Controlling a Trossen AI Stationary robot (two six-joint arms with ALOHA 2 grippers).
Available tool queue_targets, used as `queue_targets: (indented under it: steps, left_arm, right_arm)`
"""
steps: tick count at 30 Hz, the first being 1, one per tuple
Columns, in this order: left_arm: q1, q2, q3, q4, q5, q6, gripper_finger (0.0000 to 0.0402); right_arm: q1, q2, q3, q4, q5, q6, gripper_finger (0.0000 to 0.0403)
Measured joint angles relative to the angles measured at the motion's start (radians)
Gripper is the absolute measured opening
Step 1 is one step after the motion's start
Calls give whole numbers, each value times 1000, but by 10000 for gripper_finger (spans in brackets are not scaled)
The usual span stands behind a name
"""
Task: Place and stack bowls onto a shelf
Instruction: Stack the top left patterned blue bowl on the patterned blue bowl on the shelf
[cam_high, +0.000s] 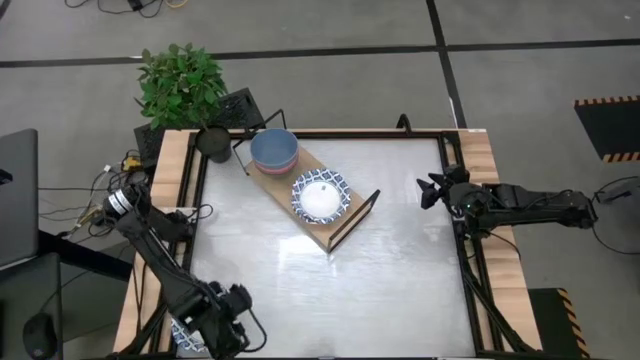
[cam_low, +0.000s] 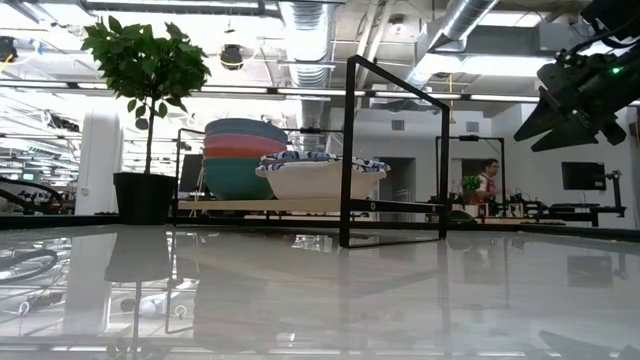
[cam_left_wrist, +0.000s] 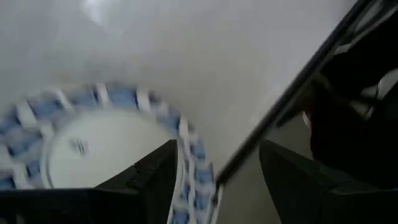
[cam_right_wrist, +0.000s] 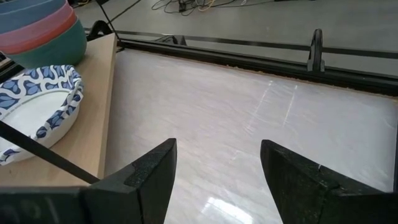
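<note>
- The left end effector (cam_high: 215, 330) hung at the table's near left corner, its two dark fingers (cam_left_wrist: 152, 180) spread wide apart and closed on nothing.
- Directly under it lay a shallow bowl with a blue-and-white patterned rim (cam_left_wrist: 93, 146), resting on the table top; one finger stood over the bowl's rim and the other outside it, above the table's black edge rail. Whether the finger touched the rim could not be told.
- The right end effector (cam_high: 432, 190) was held above the table's right edge, about midway along it, pointing inward toward the shelf; its fingers (cam_right_wrist: 149, 180) were apart with only bare table top between them.
- The shelf (cam_high: 345, 222), a light-wood board with black wire end frames, sat askew on the far half of the table, running from the far left corner toward the table's middle.
- On the shelf's end nearer the far left corner stood a stack of plain bowls (cam_low: 243, 158): teal at the bottom, then red, pink and light blue on top.
- Just beside that stack, toward the shelf's other end, sat a second patterned bowl (cam_high: 320, 196) with a white centre, upright on the board.
- A dark pot with a green plant (cam_high: 182, 85) stood at the table's far left corner, near the stacked bowls.
- The table (cam_high: 400, 290) itself had a pale reflective top with wood edges.
</note>
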Motion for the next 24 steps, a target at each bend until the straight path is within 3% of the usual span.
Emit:
queue_targets:
  steps: [4, 8, 14, 24]
  left_arm:
    - [-7, 27, 0, 3, 128, -40, 210]
    - [-7, 59, 1, 12, 183, -60, 210]
    - [-2, 90, 1, 62, 198, -73, 210]
    - [-1, 91, -3, 6, 204, -119, 210]
  right_arm:
    - [0, 0, 0, 0, 0, 0, 260]
    - [0, 0, 0, 0, 0, 0, 260]
    - [-2, 0, 0, 0, 0, 0, 260]
    - [-1, 0, 0, 0, 0, 0, 260]
